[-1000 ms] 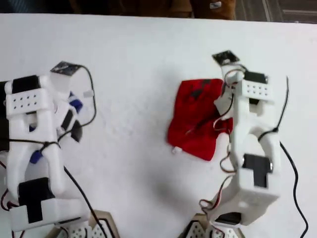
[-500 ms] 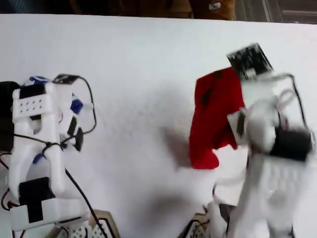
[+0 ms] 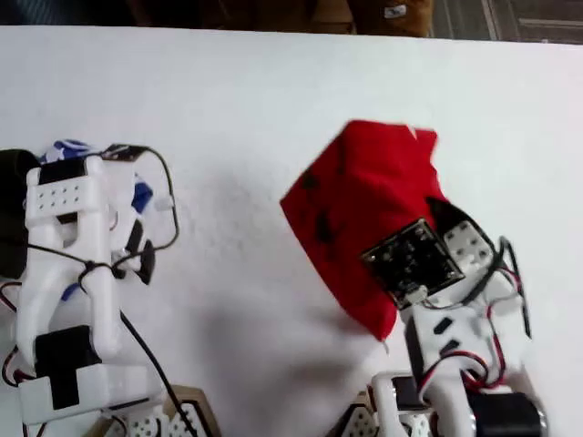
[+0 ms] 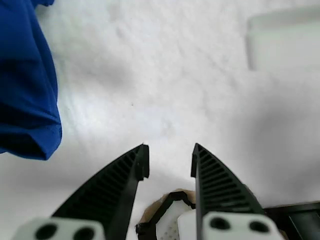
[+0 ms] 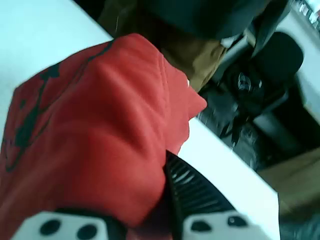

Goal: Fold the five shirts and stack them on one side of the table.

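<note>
A red shirt [image 3: 364, 205] with dark print hangs raised over the right half of the white table [image 3: 237, 100]. In the right wrist view the red shirt [image 5: 95, 140] drapes over my right gripper [image 5: 161, 167], which is shut on the cloth; one black finger [image 5: 192, 187] shows beside it. The right arm [image 3: 446, 319] is drawn back near the table's front edge. My left arm [image 3: 64, 237] stands at the left, over a blue shirt [image 3: 68, 147]. My left gripper [image 4: 169, 161] is open just above bare table, with the blue shirt [image 4: 25, 85] beside it, untouched.
A black cloth [image 3: 11, 214] lies at the left edge beside the blue shirt. A pale rectangular shape [image 4: 285, 40] sits on the table farther off in the left wrist view. Chairs and dark furniture [image 5: 260, 75] stand beyond the table's far edge.
The right arm lifted the red shirt off the table and pulled back toward the front edge; the shirt now hangs spread out. The left arm shifted slightly.
</note>
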